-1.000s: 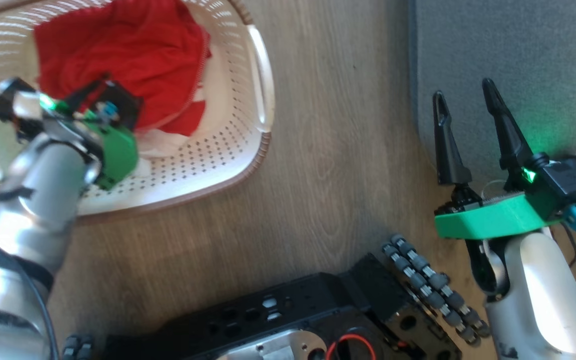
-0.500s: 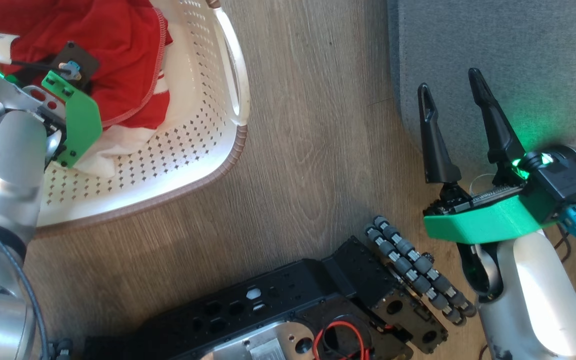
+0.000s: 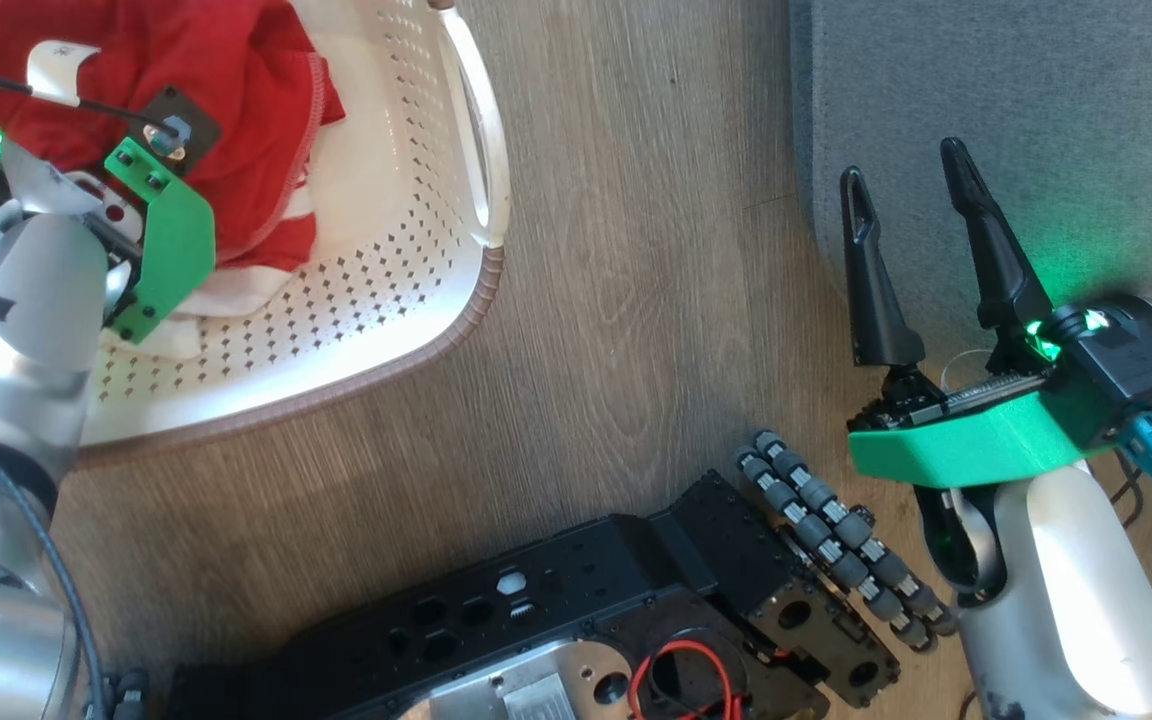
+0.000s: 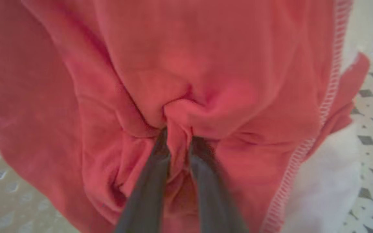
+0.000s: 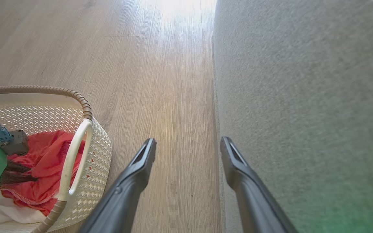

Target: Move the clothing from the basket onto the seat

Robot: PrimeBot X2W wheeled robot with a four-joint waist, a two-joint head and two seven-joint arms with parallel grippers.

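Change: over the last second the whole head view has shifted, so camera motion is read there. Measured against the basket [image 3: 386, 300], the left wrist has been turned and set closer over the clothing [image 3: 236, 90].
Left claw [image 4: 177, 134]: closing on a pinched fold of the red clothing, with fabric bunched between the two fingers.
Right claw [image 3: 901, 160]: held open and empty before the seat [image 3: 1016, 120], its posture unchanged.
Clothing: still inside the basket, lying on a white cloth [image 3: 236, 290].
Meaning: the grasp is judged nearly made; the lift and the carry across the floor [image 3: 636, 300] to the seat are not yet done.
Left wrist view: the pinch itself is shown; in the head view the fingers are hidden behind the green wrist mount [image 3: 166, 240].
Right wrist view: the basket's handle and wall are seen from the side, and the strip of floor between basket and seat is shown.
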